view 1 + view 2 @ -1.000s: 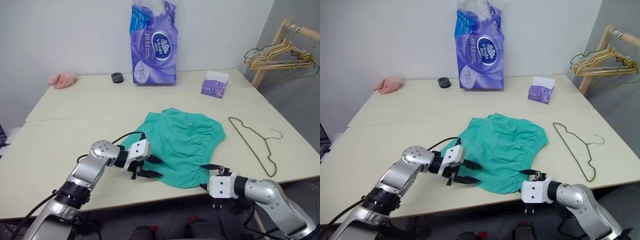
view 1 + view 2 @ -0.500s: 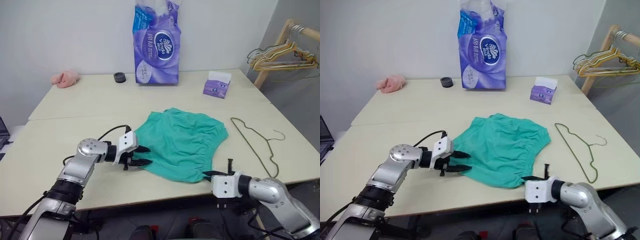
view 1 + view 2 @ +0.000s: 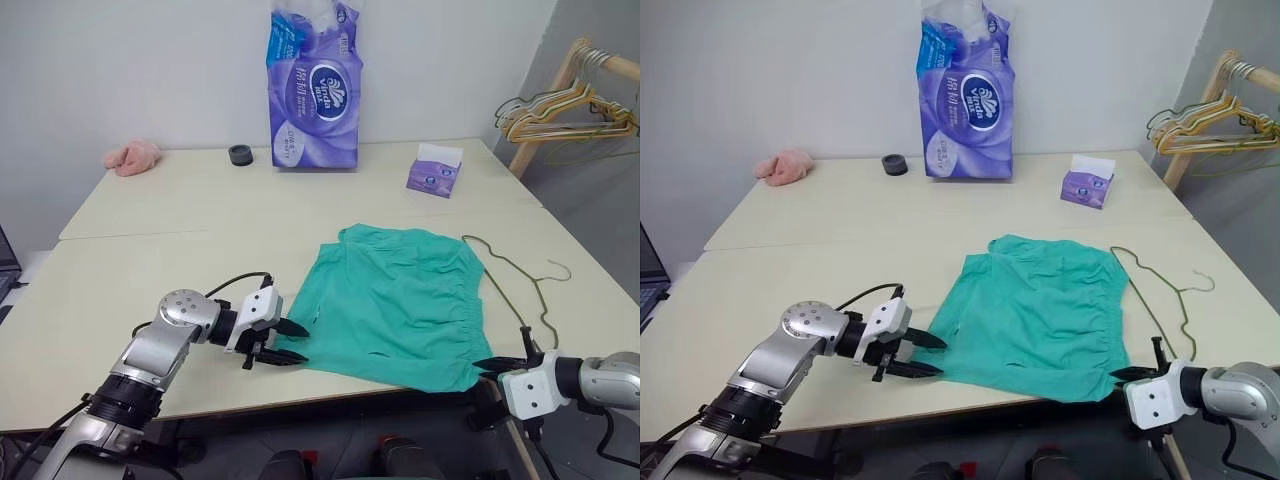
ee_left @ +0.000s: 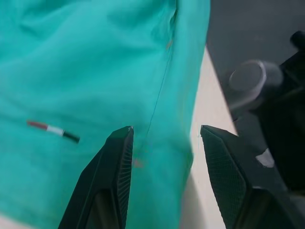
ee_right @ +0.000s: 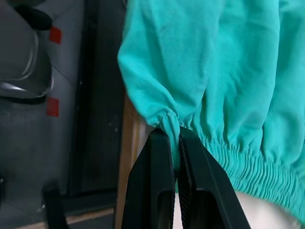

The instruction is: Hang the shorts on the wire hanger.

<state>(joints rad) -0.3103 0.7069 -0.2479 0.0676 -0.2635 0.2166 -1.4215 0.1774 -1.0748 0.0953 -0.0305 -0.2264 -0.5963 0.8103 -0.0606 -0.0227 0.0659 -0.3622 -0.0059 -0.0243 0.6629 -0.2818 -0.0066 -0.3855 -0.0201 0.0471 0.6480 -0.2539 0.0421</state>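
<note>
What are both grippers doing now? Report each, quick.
Left gripper: open, fingers poised over the near edge of the shorts, gripping nothing.
Right gripper: shut on the shorts' waistband corner.

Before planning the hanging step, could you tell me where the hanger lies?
The hanger lies flat on the table's right side, its far left corner at the shorts' right edge.

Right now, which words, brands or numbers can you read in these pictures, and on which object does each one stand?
"Vinda": on the oval logo of the purple tissue pack.
Other print on that pack: too small to read.
Print on the small purple tissue box: too small to read.
The shorts: no text visible.
</note>
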